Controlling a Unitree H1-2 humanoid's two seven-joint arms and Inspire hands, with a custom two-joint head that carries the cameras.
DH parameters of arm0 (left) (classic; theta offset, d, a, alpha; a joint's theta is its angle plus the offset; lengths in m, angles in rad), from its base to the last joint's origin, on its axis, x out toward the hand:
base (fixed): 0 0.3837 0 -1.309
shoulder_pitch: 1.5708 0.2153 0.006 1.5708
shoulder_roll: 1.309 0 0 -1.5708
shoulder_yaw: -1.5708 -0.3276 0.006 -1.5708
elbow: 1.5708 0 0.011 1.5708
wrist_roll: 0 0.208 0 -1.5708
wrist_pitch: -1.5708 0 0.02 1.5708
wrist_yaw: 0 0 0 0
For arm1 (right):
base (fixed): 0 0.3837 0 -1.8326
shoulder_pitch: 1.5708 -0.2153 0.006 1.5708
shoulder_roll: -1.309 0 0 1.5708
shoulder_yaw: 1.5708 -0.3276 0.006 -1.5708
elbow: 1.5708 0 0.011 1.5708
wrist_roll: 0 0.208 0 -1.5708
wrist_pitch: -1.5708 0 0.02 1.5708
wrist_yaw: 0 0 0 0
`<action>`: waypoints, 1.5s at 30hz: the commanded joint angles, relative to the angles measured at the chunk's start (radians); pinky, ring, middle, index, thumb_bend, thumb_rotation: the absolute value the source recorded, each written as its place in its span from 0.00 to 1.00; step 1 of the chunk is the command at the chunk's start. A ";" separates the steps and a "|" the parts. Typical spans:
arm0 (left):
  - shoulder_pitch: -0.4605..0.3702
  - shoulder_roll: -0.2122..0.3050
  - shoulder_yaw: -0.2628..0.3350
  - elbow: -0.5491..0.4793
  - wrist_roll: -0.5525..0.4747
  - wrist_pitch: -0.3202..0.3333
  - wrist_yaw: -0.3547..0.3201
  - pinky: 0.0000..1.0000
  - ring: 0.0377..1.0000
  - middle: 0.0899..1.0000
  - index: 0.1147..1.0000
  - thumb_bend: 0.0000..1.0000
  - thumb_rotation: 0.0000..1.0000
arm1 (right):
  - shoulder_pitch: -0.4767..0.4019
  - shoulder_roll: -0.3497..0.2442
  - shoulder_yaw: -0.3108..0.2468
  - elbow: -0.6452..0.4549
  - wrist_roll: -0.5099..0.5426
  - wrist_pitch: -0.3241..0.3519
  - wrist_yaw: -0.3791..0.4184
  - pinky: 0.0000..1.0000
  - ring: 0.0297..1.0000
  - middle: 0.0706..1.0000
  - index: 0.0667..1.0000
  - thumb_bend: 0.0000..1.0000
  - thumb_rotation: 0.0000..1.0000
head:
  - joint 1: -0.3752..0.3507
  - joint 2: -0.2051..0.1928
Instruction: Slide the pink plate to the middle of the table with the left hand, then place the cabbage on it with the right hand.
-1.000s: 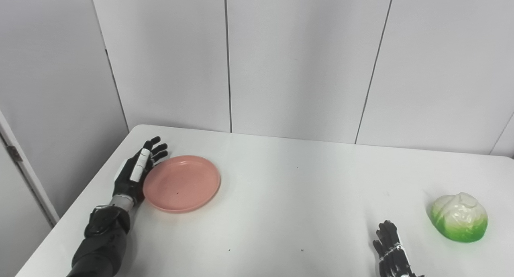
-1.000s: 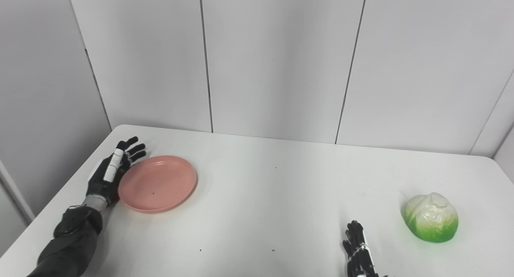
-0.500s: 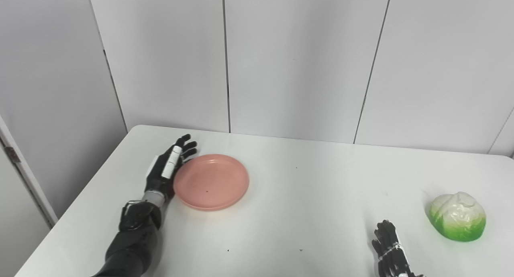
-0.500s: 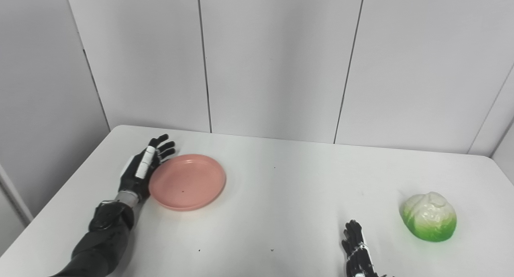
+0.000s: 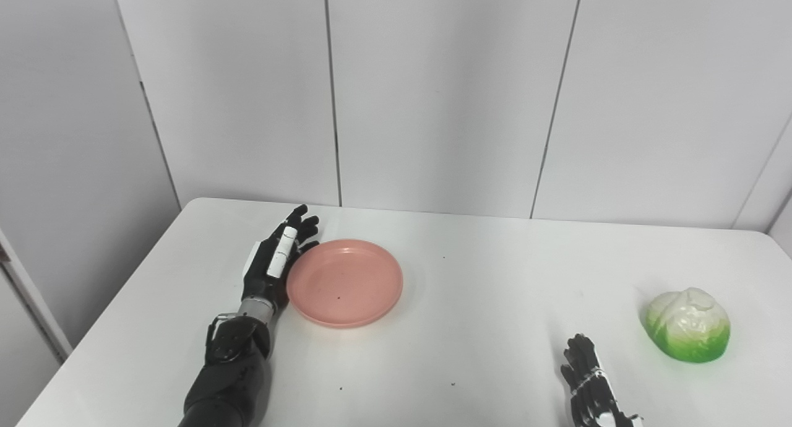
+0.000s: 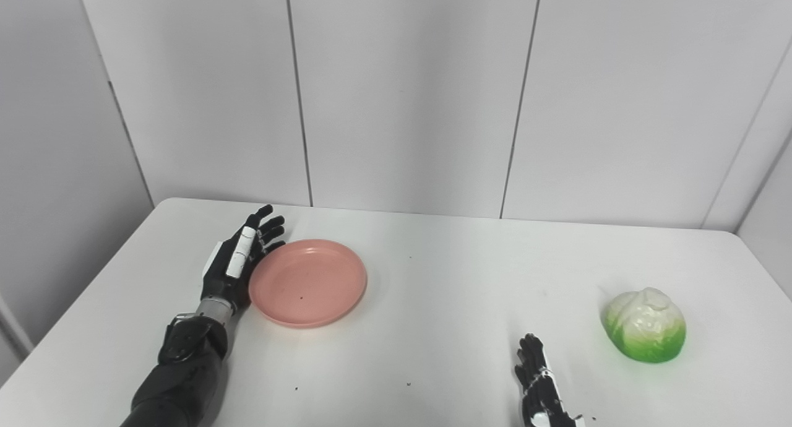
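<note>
Evidently, the shallow round pink plastic plate (image 5: 344,282), left of frame centre on the white table (image 5: 482,303), is judged light and slippery, best pushed at its rim, where the flat, empty left hand (image 5: 277,263) is pressed, grasping nothing.

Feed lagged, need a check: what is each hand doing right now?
Left hand: open, flat against the pink plate's left rim, holding nothing.
Right hand: open, empty, apart from the cabbage.

- pink plate (image 5: 344,283): smooth, matt plastic
- cabbage (image 5: 687,325): glossy (moulded-looking) plastic
- table (image 5: 482,303): smooth white top, faint sheen
</note>
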 commanded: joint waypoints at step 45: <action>0.053 -0.189 -0.070 -0.044 0.014 0.089 0.010 0.90 0.90 0.86 0.88 0.95 0.78 | 0.036 0.078 0.152 0.003 -0.144 0.084 -0.152 1.00 0.99 0.98 0.98 0.84 1.00 | -0.269 0.043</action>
